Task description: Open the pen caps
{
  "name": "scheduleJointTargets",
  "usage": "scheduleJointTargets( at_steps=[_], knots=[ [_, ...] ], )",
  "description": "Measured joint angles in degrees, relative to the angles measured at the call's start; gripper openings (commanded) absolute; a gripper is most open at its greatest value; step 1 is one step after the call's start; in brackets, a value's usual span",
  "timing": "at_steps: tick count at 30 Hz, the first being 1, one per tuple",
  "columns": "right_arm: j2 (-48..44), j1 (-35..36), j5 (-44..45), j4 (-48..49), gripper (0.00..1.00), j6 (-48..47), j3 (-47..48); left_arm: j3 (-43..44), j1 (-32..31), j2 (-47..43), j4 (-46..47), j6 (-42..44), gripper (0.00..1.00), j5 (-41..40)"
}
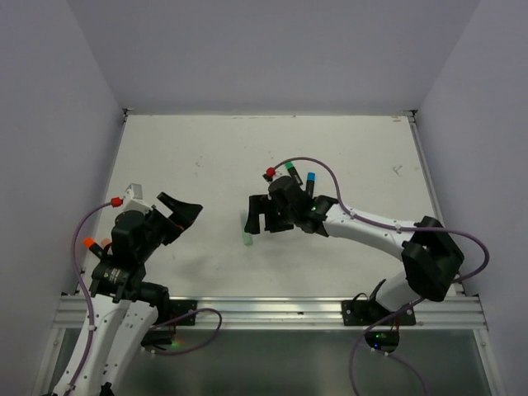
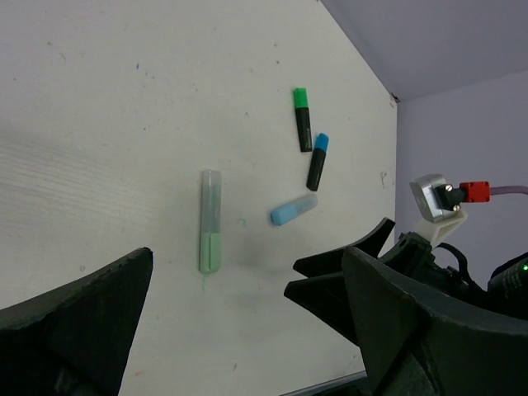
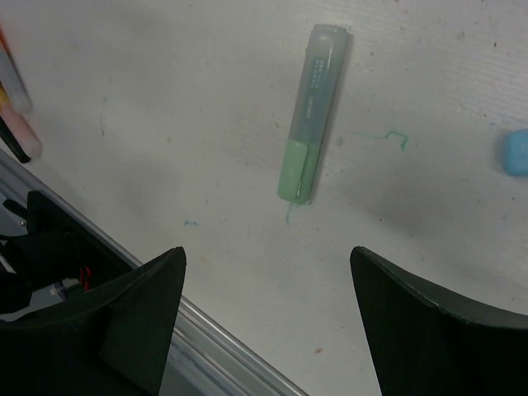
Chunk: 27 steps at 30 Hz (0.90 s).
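Note:
A mint marker (image 3: 312, 111) lies on the white table, its mint pen cap (image 3: 297, 172) pointing toward the table's near edge. My right gripper is open and hovers just short of the marker, holding nothing. In the left wrist view the same marker (image 2: 210, 221) lies ahead. Beyond it are a light blue piece (image 2: 294, 209) and two black markers with a blue cap (image 2: 322, 142) and a green cap (image 2: 301, 97). My left gripper (image 2: 247, 330) is open and empty, to the left of the marker (image 1: 247, 229) in the top view. An orange cap (image 1: 89, 244) shows beside the left arm.
The right gripper's black fingers (image 2: 346, 264) reach into the left wrist view. Pale markers (image 3: 18, 124) lie at the left edge of the right wrist view. The metal rail (image 1: 272, 309) runs along the table's near edge. White walls enclose the table.

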Motion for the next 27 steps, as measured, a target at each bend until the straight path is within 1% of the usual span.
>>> scheduleJointTargets(
  at_steps=[5, 8, 11, 17, 25, 27],
  knots=[
    [7.26, 0.68, 3.78, -1.88, 0.81, -1.4, 9.38, 0.0, 0.0, 0.0, -2.34, 0.0, 1.0, -0.11],
    [12.79, 1.29, 6.62, -3.54, 0.77, -2.43, 15.63, 0.09, 0.0, -0.09, -3.1, 0.0, 1.0, -0.11],
    [18.97, 1.84, 10.01, -6.4, 0.77, -3.65, 20.81, 0.55, 0.0, -0.83, -4.33, 0.0, 1.0, -0.44],
    [25.77, 2.4, 14.47, -11.43, 0.76, -5.49, 23.65, 1.62, 0.0, -3.39, -5.51, 0.09, 1.0, -1.55],
    [31.17, 3.39, 16.31, -13.94, 0.73, -6.75, 27.61, 1.64, 0.0, -2.73, -5.95, 0.57, 0.96, -1.99],
    [31.95, 3.82, 16.57, -14.45, 0.69, -6.99, 28.48, 1.64, 0.0, -2.56, -5.95, 0.63, 0.95, -1.99]
  ],
)
